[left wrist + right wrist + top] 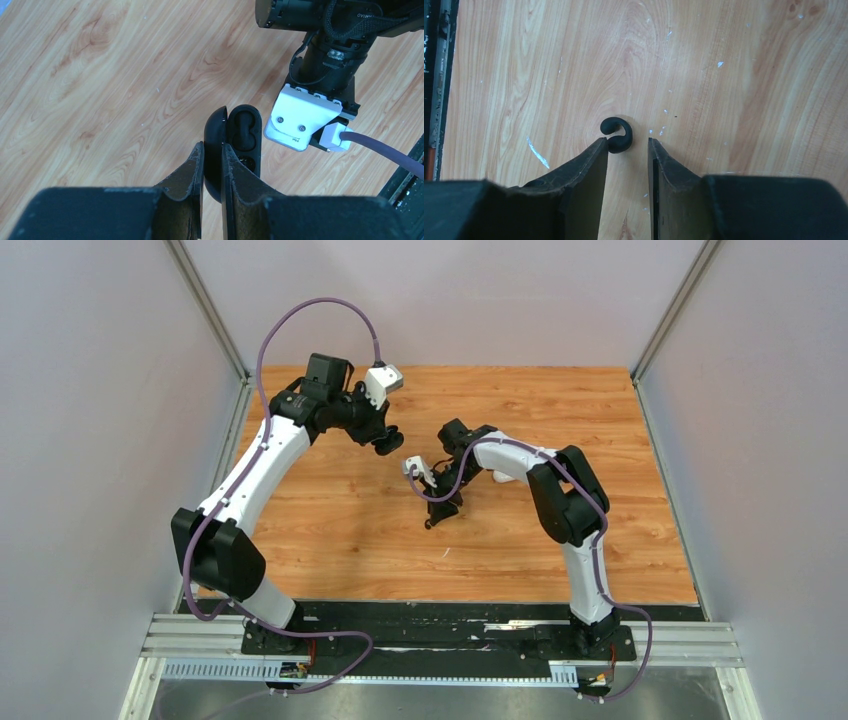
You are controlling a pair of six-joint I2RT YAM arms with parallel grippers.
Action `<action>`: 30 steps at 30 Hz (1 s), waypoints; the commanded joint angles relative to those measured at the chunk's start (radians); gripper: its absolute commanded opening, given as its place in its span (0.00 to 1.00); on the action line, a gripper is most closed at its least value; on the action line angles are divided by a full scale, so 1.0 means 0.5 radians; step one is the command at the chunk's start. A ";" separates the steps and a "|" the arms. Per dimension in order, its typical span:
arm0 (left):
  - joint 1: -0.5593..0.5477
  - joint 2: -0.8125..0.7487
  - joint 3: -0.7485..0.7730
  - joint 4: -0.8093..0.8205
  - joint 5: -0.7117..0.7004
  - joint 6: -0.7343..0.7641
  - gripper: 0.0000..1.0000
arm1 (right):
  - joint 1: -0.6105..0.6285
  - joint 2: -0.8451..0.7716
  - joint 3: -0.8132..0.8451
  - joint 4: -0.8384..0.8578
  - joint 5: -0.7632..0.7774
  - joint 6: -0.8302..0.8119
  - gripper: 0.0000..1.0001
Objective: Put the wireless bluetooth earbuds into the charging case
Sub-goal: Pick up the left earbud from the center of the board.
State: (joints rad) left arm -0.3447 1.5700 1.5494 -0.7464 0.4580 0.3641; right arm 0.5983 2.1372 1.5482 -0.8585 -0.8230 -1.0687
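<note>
Case [244,131] half-hidden by left fingers [186,175] | earbud [617,135] edge behind right fingers [586,167]

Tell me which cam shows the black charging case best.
Left wrist. The charging case sits mid-frame, lid open and its inside facing the camera, held by the lid in the left gripper. Top external shows only a small dark shape at that gripper's tip. Right wrist doesn't show it at all.
</note>
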 commanded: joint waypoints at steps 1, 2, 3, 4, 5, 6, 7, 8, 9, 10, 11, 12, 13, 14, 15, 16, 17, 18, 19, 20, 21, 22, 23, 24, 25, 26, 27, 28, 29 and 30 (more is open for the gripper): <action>0.008 -0.060 0.000 0.060 0.029 -0.020 0.00 | 0.012 0.016 0.080 -0.007 -0.015 -0.084 0.34; 0.008 -0.057 0.000 0.060 0.031 -0.020 0.00 | 0.012 0.014 0.095 -0.022 -0.023 -0.084 0.34; 0.009 -0.057 0.000 0.060 0.034 -0.021 0.00 | 0.012 0.012 0.116 -0.041 -0.036 -0.084 0.34; 0.009 -0.055 0.001 0.061 0.036 -0.022 0.00 | 0.012 0.012 0.131 -0.061 -0.051 -0.085 0.34; 0.008 -0.054 0.002 0.062 0.039 -0.022 0.00 | 0.011 0.014 0.157 -0.078 -0.067 -0.084 0.34; 0.008 -0.054 0.003 0.063 0.039 -0.023 0.00 | 0.012 0.018 0.175 -0.092 -0.079 -0.084 0.34; 0.008 -0.051 0.004 0.063 0.042 -0.023 0.00 | 0.012 0.021 0.191 -0.106 -0.090 -0.081 0.34; 0.008 -0.049 0.008 0.065 0.045 -0.025 0.00 | 0.012 0.027 0.204 -0.117 -0.098 -0.077 0.34; 0.009 -0.046 0.010 0.064 0.048 -0.025 0.00 | 0.012 0.034 0.218 -0.122 -0.103 -0.071 0.34; 0.011 -0.045 0.013 0.063 0.048 -0.027 0.00 | 0.012 0.042 0.225 -0.122 -0.105 -0.070 0.34; 0.009 -0.043 0.014 0.063 0.052 -0.028 0.00 | 0.011 0.053 0.231 -0.122 -0.103 -0.070 0.34; 0.009 -0.042 0.017 0.063 0.053 -0.029 0.00 | 0.012 0.063 0.235 -0.121 -0.101 -0.070 0.34; 0.010 -0.042 0.020 0.063 0.051 -0.029 0.00 | 0.012 0.073 0.242 -0.123 -0.097 -0.069 0.34; 0.011 -0.041 0.021 0.063 0.052 -0.029 0.00 | 0.012 0.085 0.245 -0.121 -0.095 -0.071 0.34; 0.010 -0.043 0.020 0.062 0.053 -0.029 0.00 | 0.014 0.094 0.247 -0.119 -0.090 -0.070 0.34; 0.011 -0.044 0.019 0.061 0.053 -0.030 0.00 | 0.015 0.103 0.249 -0.120 -0.084 -0.071 0.34; 0.010 -0.044 0.017 0.060 0.054 -0.029 0.00 | 0.015 0.114 0.253 -0.121 -0.079 -0.072 0.34; 0.009 -0.044 0.016 0.060 0.054 -0.029 0.00 | 0.015 0.120 0.254 -0.118 -0.076 -0.075 0.34; 0.010 -0.044 0.015 0.058 0.052 -0.029 0.00 | 0.015 0.124 0.259 -0.118 -0.073 -0.079 0.34; 0.011 -0.044 0.015 0.058 0.053 -0.029 0.00 | 0.013 0.127 0.255 -0.120 -0.070 -0.082 0.34; 0.010 -0.044 0.015 0.059 0.050 -0.026 0.00 | 0.015 0.126 0.252 -0.120 -0.066 -0.087 0.34; 0.010 -0.044 0.015 0.060 0.048 -0.028 0.00 | 0.015 0.123 0.246 -0.121 -0.061 -0.098 0.34; 0.009 -0.044 0.014 0.060 0.046 -0.026 0.00 | 0.015 0.118 0.227 -0.121 -0.056 -0.110 0.34; 0.011 -0.044 0.013 0.061 0.046 -0.026 0.00 | 0.015 0.113 0.216 -0.122 -0.052 -0.123 0.34; 0.011 -0.044 0.010 0.060 0.047 -0.026 0.00 | 0.015 0.104 0.203 -0.122 -0.048 -0.137 0.34; 0.011 -0.044 0.008 0.060 0.049 -0.027 0.00 | 0.016 0.097 0.186 -0.121 -0.048 -0.148 0.34; 0.010 -0.044 0.004 0.061 0.050 -0.028 0.00 | 0.015 0.090 0.175 -0.126 -0.047 -0.165 0.34; 0.009 -0.044 0.002 0.062 0.053 -0.032 0.00 | 0.018 0.080 0.160 -0.127 -0.047 -0.173 0.34; 0.011 -0.043 0.000 0.065 0.053 -0.032 0.00 | 0.018 0.074 0.143 -0.130 -0.047 -0.185 0.34; 0.011 -0.040 0.002 0.066 0.052 -0.034 0.00 | 0.021 0.068 0.133 -0.130 -0.045 -0.193 0.34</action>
State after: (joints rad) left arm -0.3443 1.5700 1.5494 -0.7460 0.4622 0.3637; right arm 0.5995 2.1994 1.6405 -0.9047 -0.8402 -1.1053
